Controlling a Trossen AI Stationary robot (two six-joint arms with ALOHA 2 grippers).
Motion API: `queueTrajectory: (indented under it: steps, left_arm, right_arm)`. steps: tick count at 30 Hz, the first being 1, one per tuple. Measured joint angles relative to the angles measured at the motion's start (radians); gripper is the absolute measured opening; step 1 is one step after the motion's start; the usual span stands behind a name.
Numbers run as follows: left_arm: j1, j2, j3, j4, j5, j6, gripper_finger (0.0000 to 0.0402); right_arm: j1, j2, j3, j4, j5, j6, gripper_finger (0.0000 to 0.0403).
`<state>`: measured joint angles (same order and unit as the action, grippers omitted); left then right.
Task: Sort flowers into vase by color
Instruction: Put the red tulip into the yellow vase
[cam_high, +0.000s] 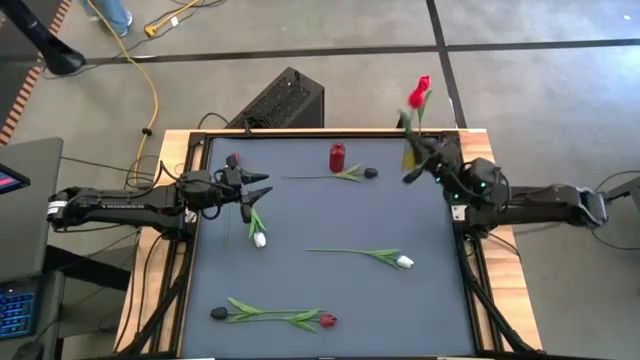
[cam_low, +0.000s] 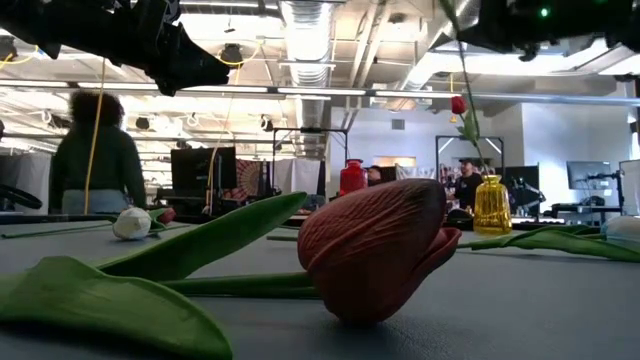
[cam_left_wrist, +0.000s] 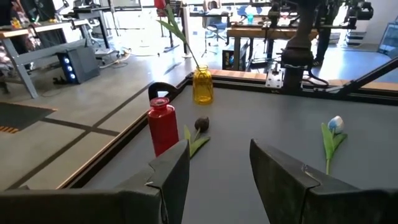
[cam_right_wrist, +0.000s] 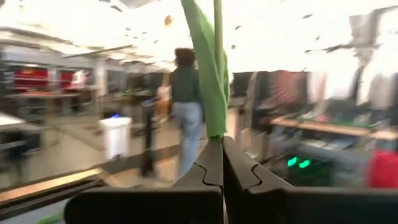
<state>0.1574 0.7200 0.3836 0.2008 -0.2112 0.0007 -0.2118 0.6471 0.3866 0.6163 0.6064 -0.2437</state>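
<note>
A red tulip (cam_high: 419, 92) stands upright at the far right corner. In the left wrist view its stem (cam_left_wrist: 184, 38) runs down into the yellow vase (cam_left_wrist: 203, 85). My right gripper (cam_right_wrist: 222, 149) is shut on another red tulip's stem above the vase. A red vase (cam_high: 337, 157) stands left of the yellow one. My left gripper (cam_high: 262, 185) hovers open over the table's left part, touching nothing. Lying flat on the mat are a dark tulip (cam_high: 371, 172), two white tulips (cam_high: 259, 238) (cam_high: 404, 262), a red tulip (cam_high: 327, 320) and a dark one (cam_high: 219, 313). My right gripper pinches the other red tulip's green stem (cam_right_wrist: 217, 127) between its two shut fingers, right beside a long leaf (cam_right_wrist: 205, 68). The fingers come in about level from the table's right side and lie across the stem. The tulip stands upright, rising above the fingers.
A maroon flower head (cam_high: 233, 160) lies just beyond my left gripper. A black box (cam_high: 285, 100) sits on the floor past the far edge. The wooden table frame (cam_high: 470, 130) borders the dark mat. A person (cam_low: 95, 150) stands in the room behind.
</note>
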Motion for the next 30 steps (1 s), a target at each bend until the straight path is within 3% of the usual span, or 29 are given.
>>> queueTrajectory:
  steps: [6,14,30]
  left_arm:
    - [0.0,0.0,0.0,0.0,-0.042,0.017,0.016]
    - [0.0,0.0,0.0,0.0,-0.062,0.017,0.016]
    - [0.0,0.0,0.0,-0.001,-0.062,0.007,0.016]
  right_arm:
    - [-0.222,-0.031,-0.026,0.02,-0.083,-0.019,0.0018]
    - [-0.455,0.077,-0.085,0.159,-0.208,0.034,0.0018]
    - [-0.549,0.201,-0.084,0.27,-0.248,-0.026,0.0018]
